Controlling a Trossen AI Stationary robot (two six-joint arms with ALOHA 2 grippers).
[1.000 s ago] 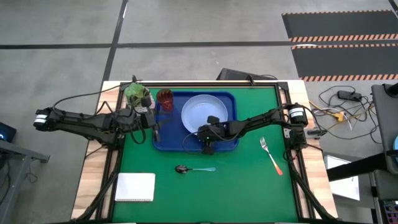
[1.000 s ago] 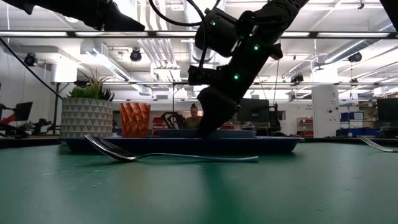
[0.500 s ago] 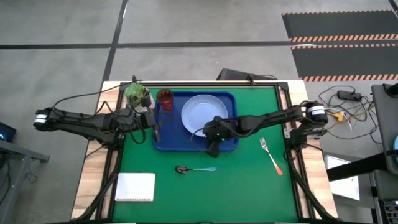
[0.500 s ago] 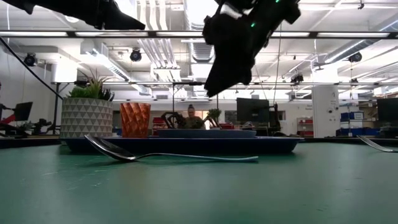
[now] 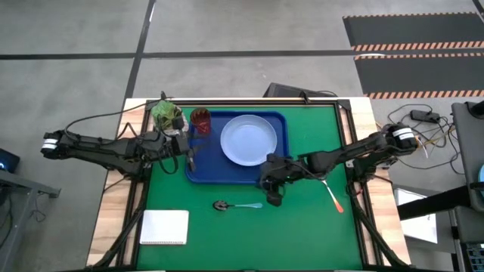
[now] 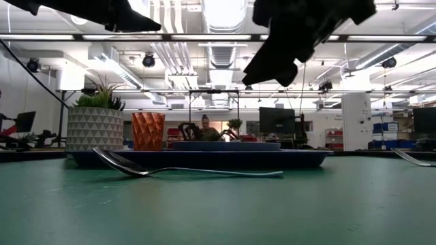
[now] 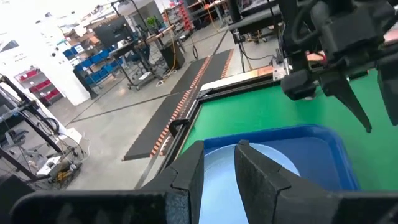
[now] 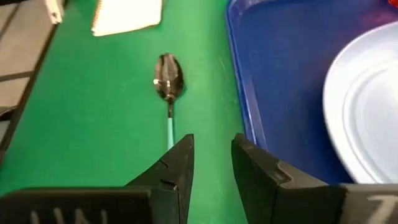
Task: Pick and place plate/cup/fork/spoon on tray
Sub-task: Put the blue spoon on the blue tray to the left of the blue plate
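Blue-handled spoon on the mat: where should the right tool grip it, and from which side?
Grip the light-blue handle of the dark-bowled spoon at mid-length, coming straight down from above. It lies flat on the green mat, parallel to the dark-blue plastic tray's near rim, so the fingers should close across the thin handle. The right tool hovers open beside the handle end.

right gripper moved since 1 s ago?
Yes. The right gripper has left the tray, pulling back over the near rim to the green mat, toward the spoon.
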